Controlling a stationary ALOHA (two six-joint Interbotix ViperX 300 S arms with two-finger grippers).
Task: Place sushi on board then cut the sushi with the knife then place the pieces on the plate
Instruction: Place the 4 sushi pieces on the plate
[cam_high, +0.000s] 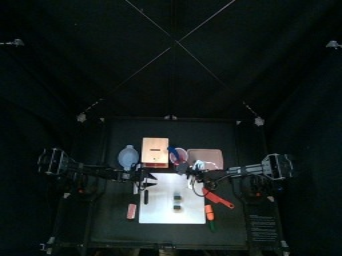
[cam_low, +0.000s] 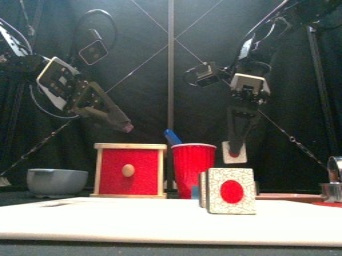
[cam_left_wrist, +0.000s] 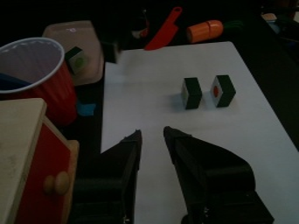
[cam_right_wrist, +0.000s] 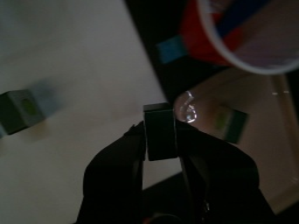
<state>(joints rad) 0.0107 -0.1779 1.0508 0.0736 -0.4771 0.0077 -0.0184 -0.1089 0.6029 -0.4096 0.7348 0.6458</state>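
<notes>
My right gripper (cam_right_wrist: 160, 133) is shut on a dark green sushi piece (cam_right_wrist: 160, 118) and hangs over the edge between the white board (cam_right_wrist: 82, 79) and the pink tray (cam_right_wrist: 251, 114). One piece (cam_right_wrist: 230, 122) lies on the tray. Two more pieces (cam_left_wrist: 191, 92) (cam_left_wrist: 222, 90) stand on the board (cam_high: 174, 215), the nearest (cam_low: 230, 190) showing its red centre. The red knife (cam_left_wrist: 163, 31) lies off the board's right side. My left gripper (cam_left_wrist: 152, 140) hovers open over the board's left part, holding nothing.
The red cup (cam_low: 194, 168) with a blue knife (cam_low: 174, 137) stands behind the board, beside the wooden box (cam_low: 130, 170) with its red drawer front. The blue-grey bowl (cam_low: 56, 180) sits at the far left. An orange toy (cam_left_wrist: 205, 29) lies near the red knife.
</notes>
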